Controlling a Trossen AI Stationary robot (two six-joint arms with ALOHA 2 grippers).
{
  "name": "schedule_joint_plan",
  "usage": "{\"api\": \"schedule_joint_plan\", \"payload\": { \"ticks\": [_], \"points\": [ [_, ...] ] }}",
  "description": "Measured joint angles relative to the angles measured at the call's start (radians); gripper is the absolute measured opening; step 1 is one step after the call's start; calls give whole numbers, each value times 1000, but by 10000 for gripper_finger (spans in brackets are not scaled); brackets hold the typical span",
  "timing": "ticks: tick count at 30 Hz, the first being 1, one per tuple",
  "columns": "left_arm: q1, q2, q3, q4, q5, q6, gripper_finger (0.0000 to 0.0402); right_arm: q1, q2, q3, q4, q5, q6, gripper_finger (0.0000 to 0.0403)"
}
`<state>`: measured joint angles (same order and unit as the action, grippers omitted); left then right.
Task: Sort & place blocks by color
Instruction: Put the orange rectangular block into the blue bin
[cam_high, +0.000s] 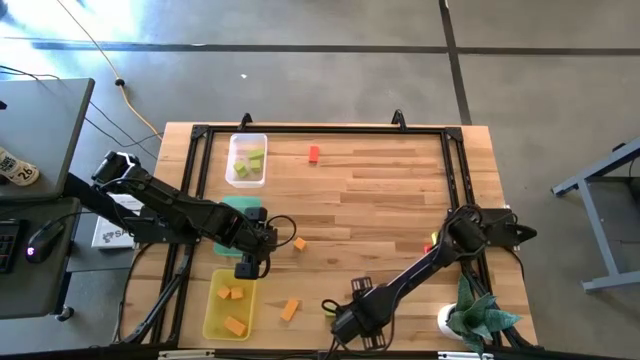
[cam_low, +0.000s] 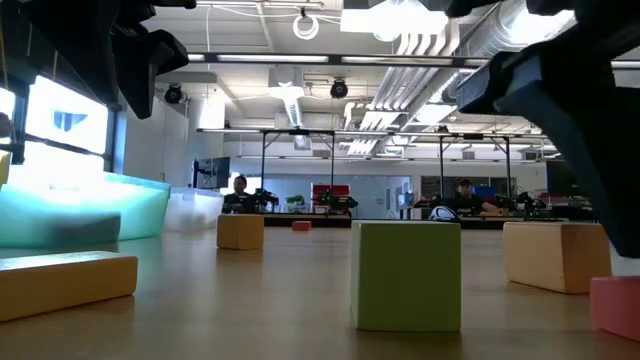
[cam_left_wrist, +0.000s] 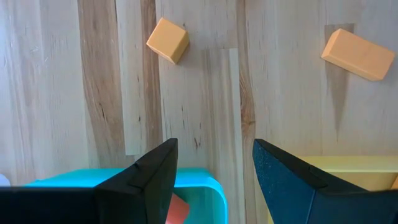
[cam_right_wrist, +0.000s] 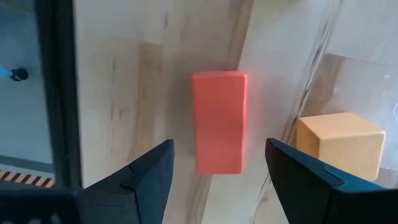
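1. Right gripper (cam_right_wrist: 214, 180): jaws wide, nothing held, low at the table's front edge.
2. Red bar (cam_right_wrist: 218, 121) lies on the wood dead ahead of it, between the finger lines; long axis runs along the approach (grip across the short width).
3. Orange cube (cam_right_wrist: 339, 144) sits just beside the bar.
4. Left gripper (cam_left_wrist: 211, 180): open, empty, farther off above the trays.

Red bar (cam_right_wrist: 218, 122): flat on bare wood near the front edge.
Orange cube (cam_right_wrist: 339, 144): just beside that red bar.
Orange blocks (cam_high: 235, 308): three in the yellow tray.
Green blocks (cam_high: 249, 162): several in the clear tray.
Far red block (cam_high: 313, 154): alone on the wood.
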<state>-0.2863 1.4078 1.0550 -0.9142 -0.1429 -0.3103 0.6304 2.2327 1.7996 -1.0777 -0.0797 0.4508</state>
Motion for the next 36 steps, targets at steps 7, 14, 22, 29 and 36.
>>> {"api": "schedule_joint_plan", "payload": {
  "ticks": [7,14,22,29,36],
  "points": [
    [0,0,0,0,0,0,196,0,6,-29,19,17,50,239],
    [0,0,0,0,0,0,196,0,3,-86,41,-12,96,235],
    [0,0,0,0,0,0,196,-3,2,-88,58,-18,100,142],
    [0,0,0,0,0,8,196,-9,1,-82,61,-51,102,89],
    [0,0,0,2,0,15,196,-31,7,-15,37,-52,91,89]
  ]
}}
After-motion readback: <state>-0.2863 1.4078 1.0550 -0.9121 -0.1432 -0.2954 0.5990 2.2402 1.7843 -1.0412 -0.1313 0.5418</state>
